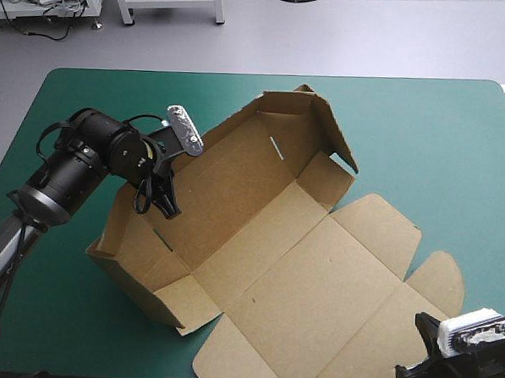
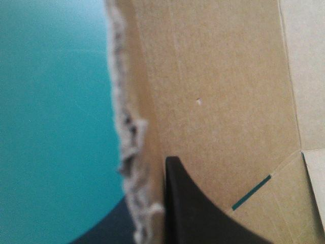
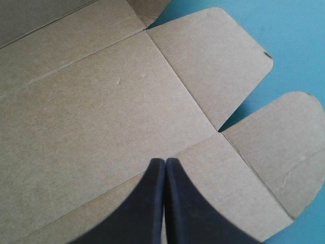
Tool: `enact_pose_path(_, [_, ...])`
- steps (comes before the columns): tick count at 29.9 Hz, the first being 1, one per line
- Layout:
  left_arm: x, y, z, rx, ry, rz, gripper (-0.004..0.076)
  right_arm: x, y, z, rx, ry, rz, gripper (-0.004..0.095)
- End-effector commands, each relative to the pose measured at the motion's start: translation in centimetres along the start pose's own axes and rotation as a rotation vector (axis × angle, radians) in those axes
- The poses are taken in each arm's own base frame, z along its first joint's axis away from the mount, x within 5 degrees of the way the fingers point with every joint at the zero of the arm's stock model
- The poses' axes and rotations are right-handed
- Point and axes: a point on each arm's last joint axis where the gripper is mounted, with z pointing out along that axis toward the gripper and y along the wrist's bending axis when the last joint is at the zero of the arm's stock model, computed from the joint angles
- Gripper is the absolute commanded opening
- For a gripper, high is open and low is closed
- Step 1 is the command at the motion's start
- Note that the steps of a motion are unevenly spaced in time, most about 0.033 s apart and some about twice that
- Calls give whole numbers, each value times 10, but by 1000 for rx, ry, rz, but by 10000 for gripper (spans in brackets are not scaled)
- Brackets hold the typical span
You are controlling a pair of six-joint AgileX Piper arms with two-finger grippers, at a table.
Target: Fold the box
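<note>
Left end effector [image 1: 157,203] is clamped on a raised wall of the brown box [image 1: 299,268]. Right end effector [image 3: 165,161], fingers together, sits over the flat lid.

box [image 1: 275,241] at middle of table [image 1: 442,131]; left pincer [image 1: 159,203] astride its raised left wall [image 1: 135,238]; right pincer [image 3: 165,161] over flat lid [image 1: 332,286], near edge.

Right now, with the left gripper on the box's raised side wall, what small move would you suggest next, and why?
Probably tip the side wall of the box a little more upright. The left gripper is shut on its top edge and it seems to lean outward, while the right gripper, shut, is over the flat lid.
</note>
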Motion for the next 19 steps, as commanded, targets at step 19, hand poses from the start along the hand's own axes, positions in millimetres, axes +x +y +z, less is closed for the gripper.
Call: enact_pose_path(19, [-62,-28,-21,-385,-272,406,-6,-17,-1,-4,15,-125,-1,-23])
